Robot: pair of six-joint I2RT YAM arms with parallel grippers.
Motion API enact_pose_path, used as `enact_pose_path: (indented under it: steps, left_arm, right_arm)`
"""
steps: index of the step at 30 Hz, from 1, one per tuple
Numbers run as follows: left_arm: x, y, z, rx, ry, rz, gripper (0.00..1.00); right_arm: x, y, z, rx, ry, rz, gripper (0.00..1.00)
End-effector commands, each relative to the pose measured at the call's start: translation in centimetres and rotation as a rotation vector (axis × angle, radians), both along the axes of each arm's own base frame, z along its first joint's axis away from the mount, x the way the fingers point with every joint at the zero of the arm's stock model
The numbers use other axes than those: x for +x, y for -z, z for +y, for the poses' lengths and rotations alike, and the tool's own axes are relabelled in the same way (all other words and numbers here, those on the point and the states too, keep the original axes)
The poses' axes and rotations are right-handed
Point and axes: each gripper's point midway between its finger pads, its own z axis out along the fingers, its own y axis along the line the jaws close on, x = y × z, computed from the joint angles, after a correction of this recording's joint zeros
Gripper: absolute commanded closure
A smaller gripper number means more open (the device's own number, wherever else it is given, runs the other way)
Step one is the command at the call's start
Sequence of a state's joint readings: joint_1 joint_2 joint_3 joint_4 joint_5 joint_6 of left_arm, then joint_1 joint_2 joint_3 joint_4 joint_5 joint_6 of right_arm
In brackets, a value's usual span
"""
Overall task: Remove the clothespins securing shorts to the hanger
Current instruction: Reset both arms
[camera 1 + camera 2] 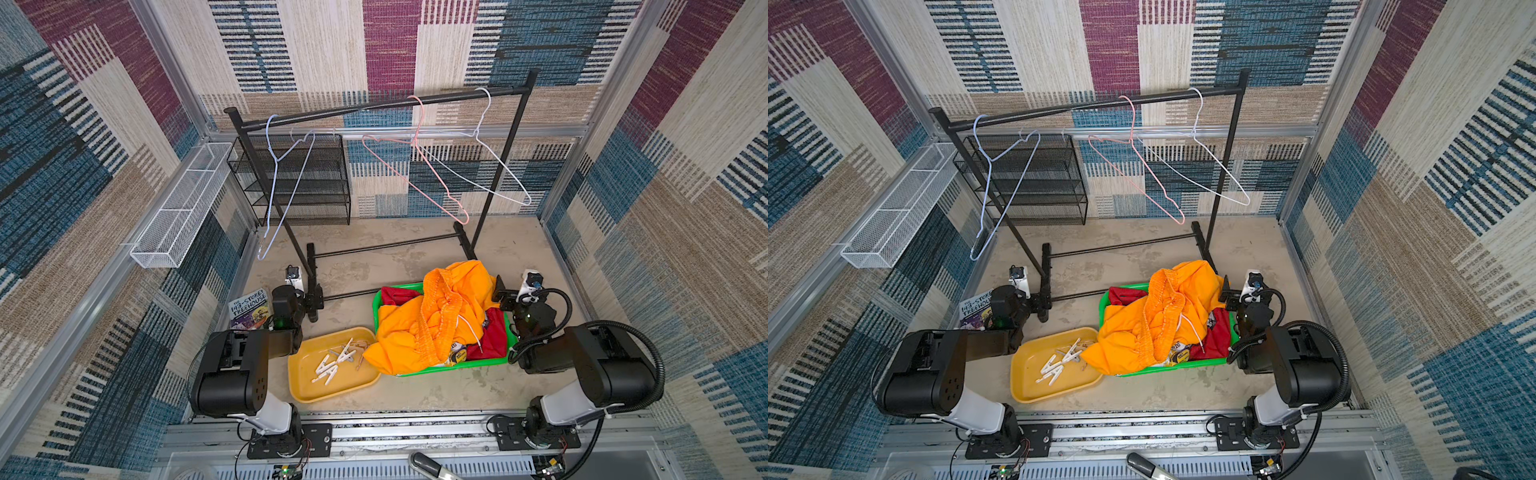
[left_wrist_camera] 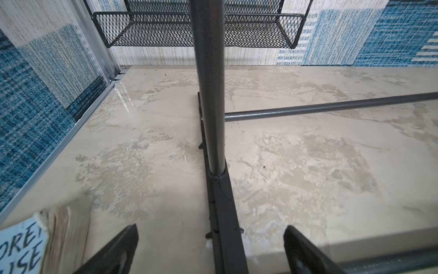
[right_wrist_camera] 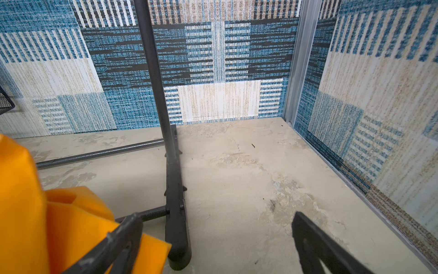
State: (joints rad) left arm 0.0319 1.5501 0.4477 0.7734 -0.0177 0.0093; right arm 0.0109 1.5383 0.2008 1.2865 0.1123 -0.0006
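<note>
Clothespins [image 1: 334, 360] loose in yellow tray [image 1: 306, 388]

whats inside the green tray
The orange shorts heaped on top, spilling over the tray rim; red shorts show beneath at two spots, plus a printed scrap in front. Its floor is covered.

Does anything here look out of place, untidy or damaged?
Yes. The orange shorts spill over the rim of the green tray and overhang a corner of the yellow tray, close to the clothespins. Nothing looks damaged.
</note>
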Motion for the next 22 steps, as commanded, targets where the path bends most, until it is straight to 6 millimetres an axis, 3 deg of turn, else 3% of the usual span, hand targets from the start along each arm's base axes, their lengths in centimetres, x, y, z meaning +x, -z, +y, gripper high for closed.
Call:
enact_pose_path:
  steps: [1, 22]
  left_arm:
    - [0.09, -0.30, -0.30, -0.014, 0.013, -0.015, 0.01]
    - [-0.01, -0.48, -0.30, -0.012, 0.014, -0.024, 0.00]
  right_arm:
    - [-0.02, -0.52, 0.25, -0.003, -0.014, -0.021, 0.01]
    - [0.01, -0.45, 0.22, -0.001, -0.014, -0.017, 0.01]
